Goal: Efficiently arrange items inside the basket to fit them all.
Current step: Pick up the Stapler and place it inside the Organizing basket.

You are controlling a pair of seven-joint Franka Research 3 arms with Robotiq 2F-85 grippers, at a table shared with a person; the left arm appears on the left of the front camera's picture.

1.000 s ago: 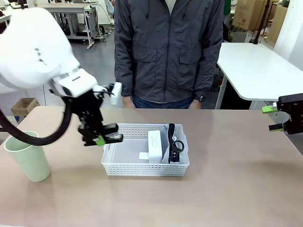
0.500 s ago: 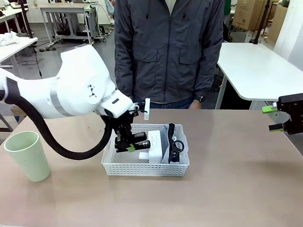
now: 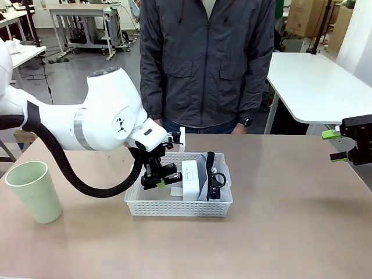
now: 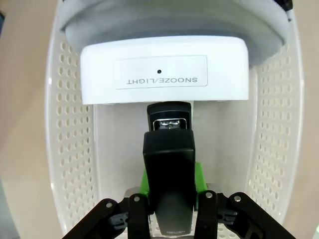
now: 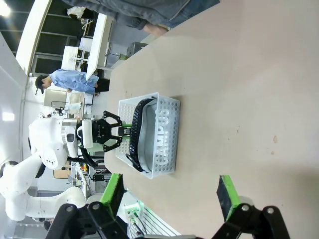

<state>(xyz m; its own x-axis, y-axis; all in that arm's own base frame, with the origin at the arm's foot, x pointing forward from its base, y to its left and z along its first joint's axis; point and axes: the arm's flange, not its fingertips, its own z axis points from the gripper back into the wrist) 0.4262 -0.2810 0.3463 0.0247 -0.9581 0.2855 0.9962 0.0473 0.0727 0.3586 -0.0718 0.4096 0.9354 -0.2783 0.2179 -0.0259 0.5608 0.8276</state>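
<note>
- The left gripper (image 4: 169,185) is closed narrowly on the black stapler (image 4: 168,164), with a green pad pressed against each of its long sides at the bottom centre of the left wrist view.
- The stapler runs up the frame from the fingers. Its metal-faced front end points at the white box (image 4: 164,74). Whether the two touch cannot be told.
- The box lies across the upper half of that view and carries an upside-down label reading "SNOOZE/LIGHT".
- Behind the box, along the top edge, sits the grey pouch (image 4: 174,27).
- Perforated walls of the white basket (image 4: 70,129) run down both sides of that view, so the stapler is inside the basket's outline. Whether it rests on the floor cannot be told.
- In the front view the left gripper (image 3: 158,177) hangs at the left part of the basket (image 3: 174,208), just left of the frame's centre.
- The box (image 3: 190,177) stands on edge in the middle, and the pouch (image 3: 204,185) with its black zipper leans at the right end.
- The pale green cup (image 3: 34,192) stands upright on the table (image 3: 279,232) at the left edge, well apart from the basket.
- The right gripper (image 3: 334,145) hangs at the right edge, its fingers spread wide and holding nothing.
- In its own view the right gripper (image 5: 169,194) frames bare table, with the basket (image 5: 168,127) farther off.
- A person (image 3: 206,64) in a dark jacket stands at the far side, top centre.
</note>
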